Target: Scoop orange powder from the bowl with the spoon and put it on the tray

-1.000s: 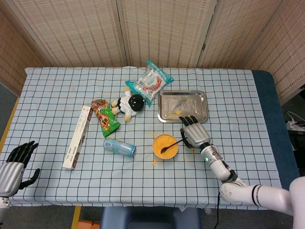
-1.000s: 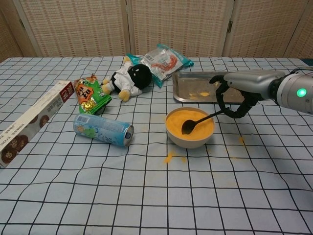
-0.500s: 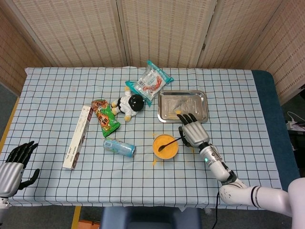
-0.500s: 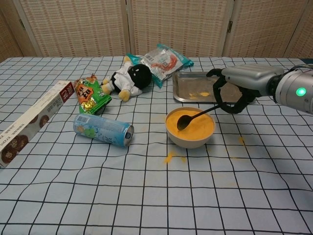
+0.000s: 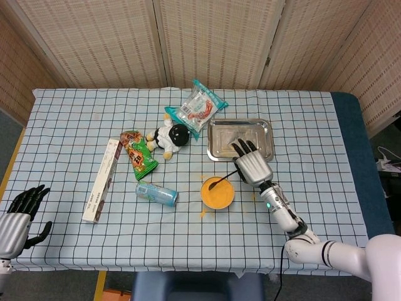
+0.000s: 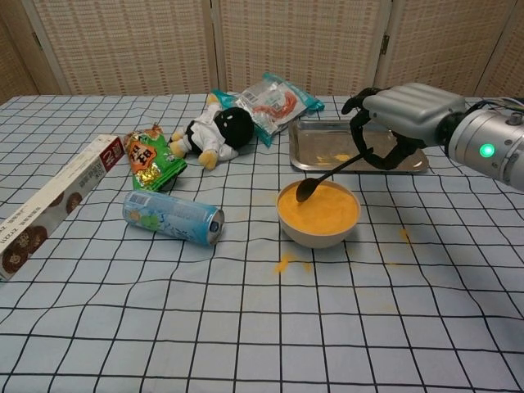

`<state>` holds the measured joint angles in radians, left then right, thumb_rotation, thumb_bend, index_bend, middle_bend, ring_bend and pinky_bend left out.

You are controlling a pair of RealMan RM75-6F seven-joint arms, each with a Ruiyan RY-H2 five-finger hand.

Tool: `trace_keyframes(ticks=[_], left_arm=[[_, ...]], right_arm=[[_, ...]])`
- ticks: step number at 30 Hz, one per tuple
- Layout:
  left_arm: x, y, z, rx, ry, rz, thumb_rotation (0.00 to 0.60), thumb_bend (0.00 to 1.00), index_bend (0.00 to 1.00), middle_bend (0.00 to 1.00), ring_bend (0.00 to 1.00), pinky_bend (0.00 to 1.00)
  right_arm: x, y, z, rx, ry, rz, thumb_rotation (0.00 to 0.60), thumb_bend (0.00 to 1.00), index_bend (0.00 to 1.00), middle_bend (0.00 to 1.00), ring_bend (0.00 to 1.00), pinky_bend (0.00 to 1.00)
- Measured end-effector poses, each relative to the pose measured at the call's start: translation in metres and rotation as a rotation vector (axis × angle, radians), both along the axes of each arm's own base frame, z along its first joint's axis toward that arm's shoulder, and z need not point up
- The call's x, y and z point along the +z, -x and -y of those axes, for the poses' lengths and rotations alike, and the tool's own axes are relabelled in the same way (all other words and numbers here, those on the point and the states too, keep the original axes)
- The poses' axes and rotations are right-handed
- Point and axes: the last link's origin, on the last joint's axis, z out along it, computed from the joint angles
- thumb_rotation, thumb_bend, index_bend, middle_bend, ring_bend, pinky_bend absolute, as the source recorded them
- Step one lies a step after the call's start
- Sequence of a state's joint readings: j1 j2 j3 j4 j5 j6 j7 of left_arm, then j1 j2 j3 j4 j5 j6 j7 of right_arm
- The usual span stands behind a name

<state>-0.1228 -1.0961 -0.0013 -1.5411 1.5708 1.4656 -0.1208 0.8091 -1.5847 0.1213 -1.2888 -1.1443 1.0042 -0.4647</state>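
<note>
A bowl (image 5: 217, 192) (image 6: 318, 215) full of orange powder stands on the checked cloth just in front of the metal tray (image 5: 240, 139) (image 6: 311, 144). My right hand (image 5: 251, 163) (image 6: 391, 123) grips the handle of a black spoon (image 5: 222, 180) (image 6: 326, 177), raised above the bowl's far rim, between bowl and tray. The spoon's head hangs over the bowl's left side. A little orange powder lies in the tray. My left hand (image 5: 17, 217) hovers above the table's near left edge, fingers apart, holding nothing.
A can (image 6: 172, 218) lies on its side left of the bowl. Behind it are a green snack bag (image 6: 151, 158), a plush toy (image 6: 215, 130) and a clear packet (image 6: 270, 102). A long box (image 6: 51, 203) lies at far left. Spilled powder (image 6: 285, 263) dots the cloth near the bowl.
My right hand has lifted the spoon out of the powder and moved up and back toward the tray. The left hand has stayed where it was.
</note>
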Motion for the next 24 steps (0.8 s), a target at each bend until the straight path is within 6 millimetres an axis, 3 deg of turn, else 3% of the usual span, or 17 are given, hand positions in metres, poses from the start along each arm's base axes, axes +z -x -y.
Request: trace_keyframes(ticks=[11,21,24], left_arm=[[-0.001,-0.001,0.0,-0.001,-0.001,-0.004,0.6,0.44,0.0,0.0,0.0,0.08],[-0.002,-0.002,0.001,-0.006,0.003,-0.004,0.6,0.44,0.0,0.0,0.0,0.08],[-0.001,-0.003,0.001,-0.008,0.003,-0.003,0.6,0.44,0.0,0.0,0.0,0.08]], right_arm=[[-0.011,0.005,-0.005,0.065,-0.006,-0.05,0.6,0.6,0.93,0.14,0.0,0.15],[0.009,0.006,-0.031,0.054,-0.08,-0.029,0.6,0.61,0.94,0.14,0.0,0.16],[0.018,0.007,-0.031,0.048,-0.046,-0.013,0.6,0.61,0.94,0.14,0.0,0.17]])
